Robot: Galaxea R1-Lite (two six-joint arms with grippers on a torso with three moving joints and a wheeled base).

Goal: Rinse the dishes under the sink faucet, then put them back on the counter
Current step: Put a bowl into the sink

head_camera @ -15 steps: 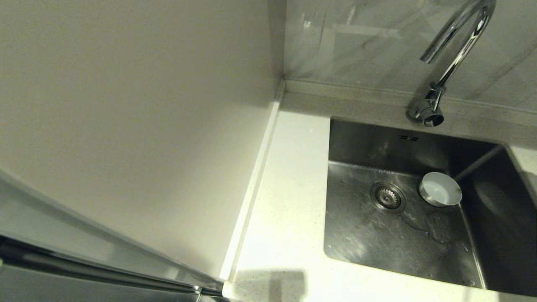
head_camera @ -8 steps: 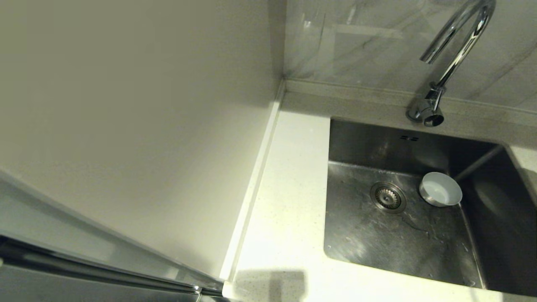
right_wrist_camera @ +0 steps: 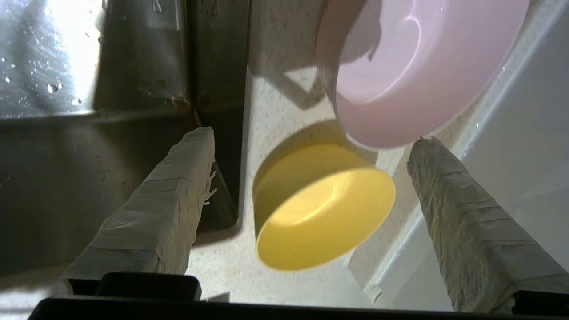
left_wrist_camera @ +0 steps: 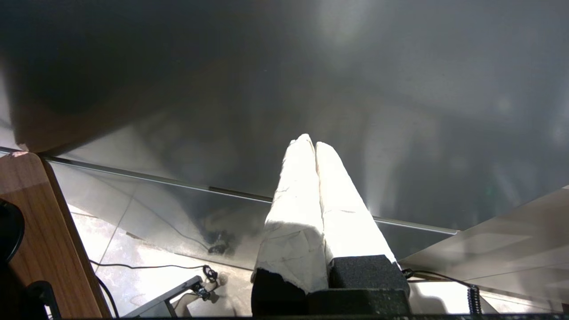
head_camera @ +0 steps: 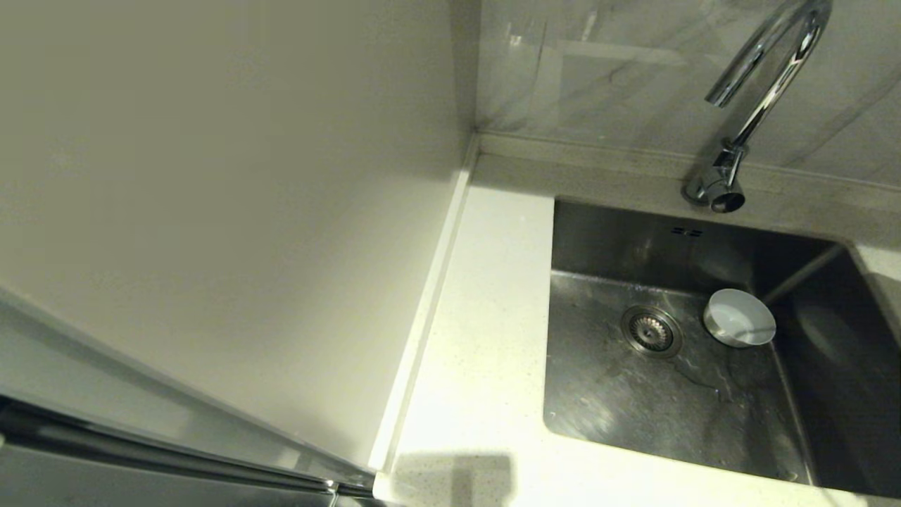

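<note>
A: Our right gripper (right_wrist_camera: 311,142) hangs over the tabletop (right_wrist_camera: 275,66) just beside the sink (right_wrist_camera: 89,66), fingers spread wide with nothing held. The yellow-green bowl (right_wrist_camera: 324,209) sits between them below, and the pink bowl (right_wrist_camera: 413,66) is just beyond it, apparently touching or overlapping its rim.

B: That closeness is our worry. If we descend on the yellow-green bowl, one finger (right_wrist_camera: 444,186) could catch the pink bowl's edge and push it along, or tip it.

A: And the other finger is right at the sink's lip, so a shoved bowl could slide into the basin.

B: The white bowl (head_camera: 739,318) already lies in the sink, right of the drain (head_camera: 651,331), on a wet floor. The faucet (head_camera: 764,84) arches above at the far side; we see no water running.

A: Our left gripper (left_wrist_camera: 311,146) is parked away from the work, fingers pressed together, holding nothing.

B: The tabletop is smooth speckled stone, so bowls will skid. A cream wall panel (head_camera: 211,176) stands on the left and marbled tile (head_camera: 598,70) at the far side.
</note>
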